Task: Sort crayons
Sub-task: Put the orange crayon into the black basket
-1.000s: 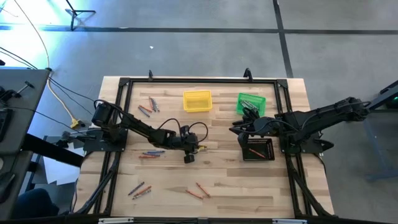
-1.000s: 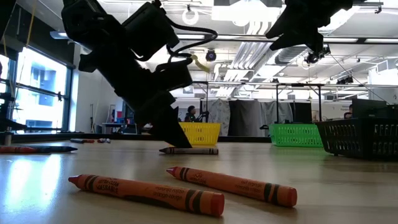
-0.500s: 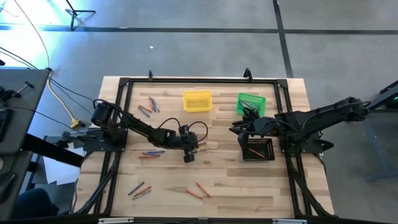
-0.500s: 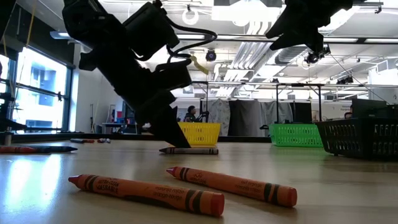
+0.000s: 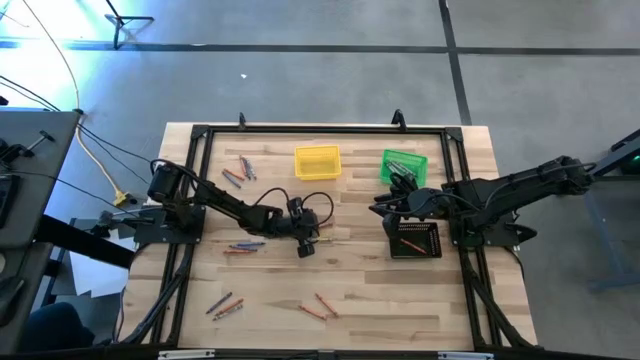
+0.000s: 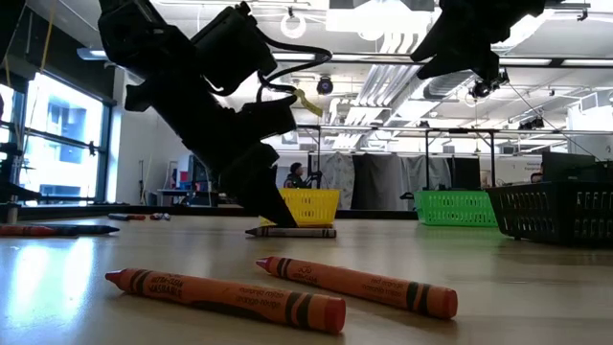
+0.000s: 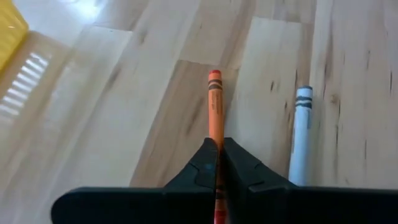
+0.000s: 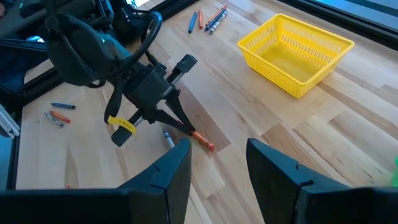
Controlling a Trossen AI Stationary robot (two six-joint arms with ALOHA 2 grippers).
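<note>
Left of table: loose crayons scattered — a cluster near the back left [image 5: 238,170], another by the left arm's forearm [image 5: 245,246], more at the front edge [image 5: 225,304] and [image 5: 318,305].

Centre: left gripper [image 7: 217,163] is down at the tabletop, fingers pinched together on an orange crayon [image 7: 215,112]; the stick runs straight out ahead of the fingertips, lying flat on the wood. A grey-white crayon [image 7: 301,138] lies just beside it, parallel, not touching the fingers. Yellow bin [image 5: 317,162] sits behind this spot; its corner shows in the left wrist view.

Judgement: step in hand is the pick. Lift straight up so the tip does not drag or nudge the grey neighbour; grip looks near the middle, so the crayon should not droop — carry it level and slow to its bin.

Right: green bin [image 5: 403,166] at back, black bin [image 5: 415,240] nearer. Right gripper [image 8: 214,168] hovers over the table by the black bin, fingers spread apart, holding nothing.
</note>
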